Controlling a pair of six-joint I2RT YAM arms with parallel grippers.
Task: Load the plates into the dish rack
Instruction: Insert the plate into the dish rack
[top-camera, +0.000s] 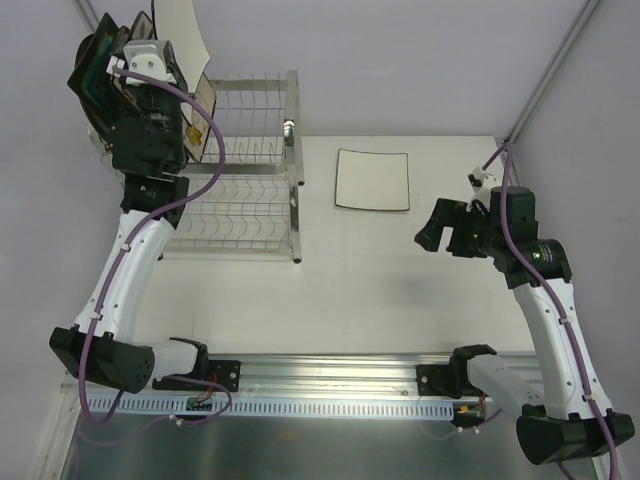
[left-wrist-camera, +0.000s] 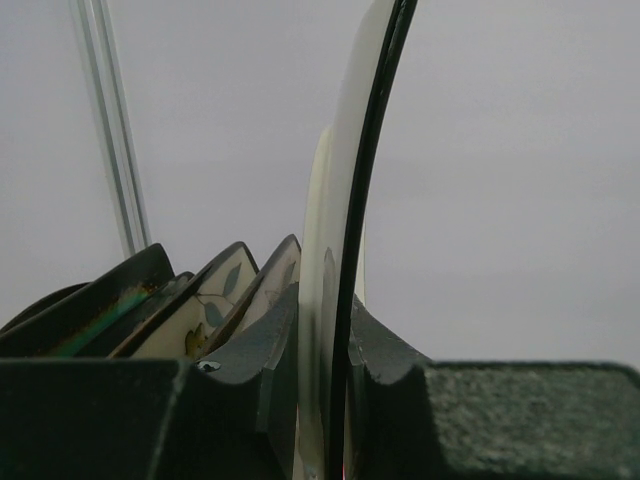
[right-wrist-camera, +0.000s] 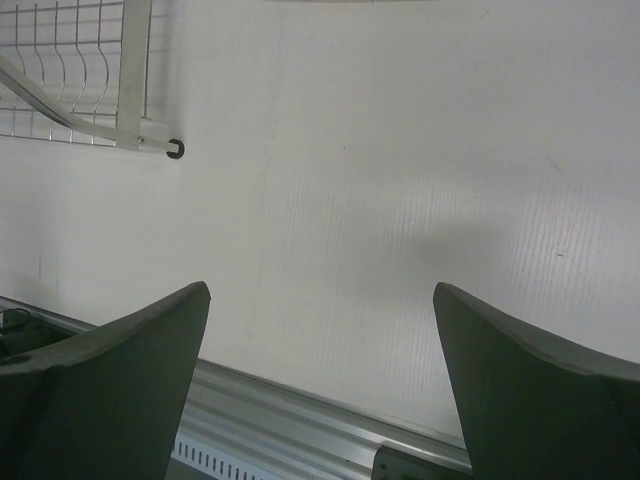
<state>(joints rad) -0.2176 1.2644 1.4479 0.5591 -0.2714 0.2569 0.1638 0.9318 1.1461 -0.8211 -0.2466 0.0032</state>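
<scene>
Wrist view alone shows left gripper (left-wrist-camera: 325, 350) pinching the dark-rimmed plate (left-wrist-camera: 345, 200); right gripper (right-wrist-camera: 320, 290) gapes empty.

Notes left arm (top-camera: 125, 270) stretched forward and upward at the far left, elbow low beside its base; finds left gripper (left-wrist-camera: 335, 335) raised high, jaws nearly closed, pinching the edge of the square cream plate (left-wrist-camera: 335, 230) between both fingers; notes right arm (top-camera: 555, 310) folded at the elbow, forearm angled inward; finds right gripper (right-wrist-camera: 320, 330) hovering, jaws spread wide, holding nothing.
</scene>
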